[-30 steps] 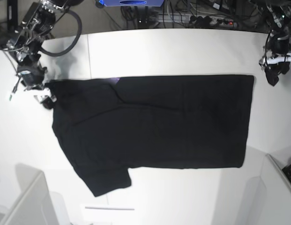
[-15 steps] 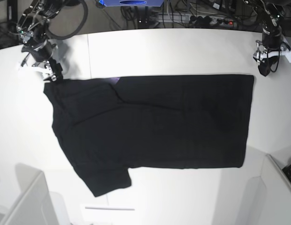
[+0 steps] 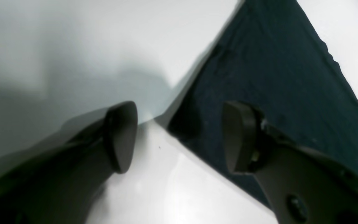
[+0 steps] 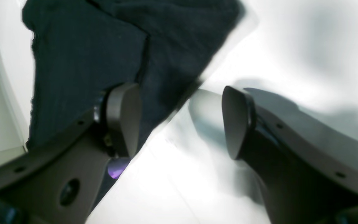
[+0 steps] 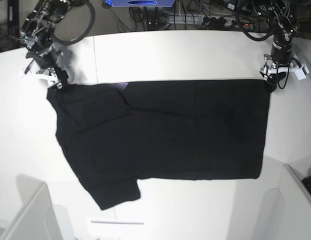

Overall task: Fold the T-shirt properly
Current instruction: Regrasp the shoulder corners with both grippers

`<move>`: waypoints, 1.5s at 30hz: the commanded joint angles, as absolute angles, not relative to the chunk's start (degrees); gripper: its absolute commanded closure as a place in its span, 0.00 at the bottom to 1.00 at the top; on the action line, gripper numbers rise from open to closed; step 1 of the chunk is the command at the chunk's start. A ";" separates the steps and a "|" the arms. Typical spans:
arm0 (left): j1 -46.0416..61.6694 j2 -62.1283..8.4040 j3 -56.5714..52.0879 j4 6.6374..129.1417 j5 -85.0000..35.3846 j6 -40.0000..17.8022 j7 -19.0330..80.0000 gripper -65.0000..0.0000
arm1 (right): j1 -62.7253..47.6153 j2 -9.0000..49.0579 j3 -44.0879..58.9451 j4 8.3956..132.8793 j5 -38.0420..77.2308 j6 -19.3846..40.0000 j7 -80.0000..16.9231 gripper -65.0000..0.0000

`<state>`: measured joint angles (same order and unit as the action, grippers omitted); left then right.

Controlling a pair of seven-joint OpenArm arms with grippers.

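the table (image 5: 160, 55) is white, with the black shirt (image 5: 165, 130) spread flat across it. the left gripper (image 3: 179, 137) hangs over a shirt corner — jaws apart, holding nothing. the right gripper (image 4: 180, 121) straddles the opposite corner's edge, also open and empty — a purple speck (image 4: 117, 166) below it.
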<state>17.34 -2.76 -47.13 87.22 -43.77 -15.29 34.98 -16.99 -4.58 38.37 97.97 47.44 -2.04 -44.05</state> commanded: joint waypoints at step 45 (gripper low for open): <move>12.79 -5.58 -43.38 79.25 -44.70 -15.87 34.07 1.00 | -9.19 1.27 38.29 80.92 47.96 -1.10 -41.19 1.00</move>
